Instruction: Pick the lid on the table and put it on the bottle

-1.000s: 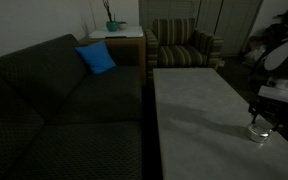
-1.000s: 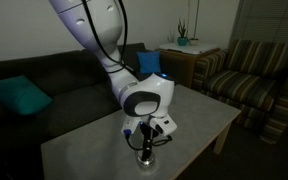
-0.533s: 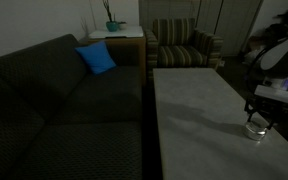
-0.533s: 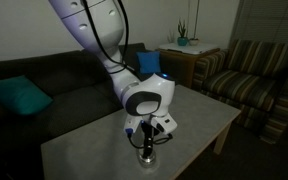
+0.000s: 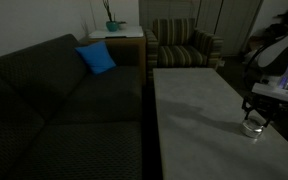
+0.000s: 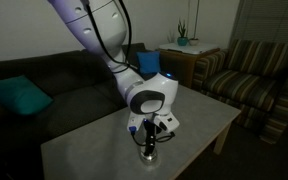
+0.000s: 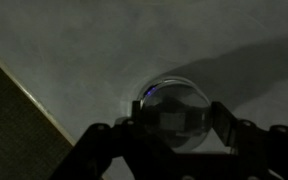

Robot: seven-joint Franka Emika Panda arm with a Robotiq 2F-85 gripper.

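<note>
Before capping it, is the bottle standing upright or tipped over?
Upright: the bottle stands on the table under the gripper.

free: table (image 5: 194,100) top bare — far end | obstacle: bottle (image 5: 252,127) beneath pincer (image 6: 148,150), sofa (image 5: 54,100) alongside

Shine against matt
At your fingers (image 7: 102,140) the bottle (image 7: 179,100) looks glassy and glossy; the table (image 7: 74,50) beneath them looks smooth, matt, faintly mottled.

In an exterior view you look from the near end of the table (image 5: 194,115) along its length toward the armchair (image 5: 182,45). In an exterior view you face the sofa (image 6: 69,75) across a table corner, from nearer. Your wrist view looks straight down, close; all share the tabletop (image 7: 84,50)
</note>
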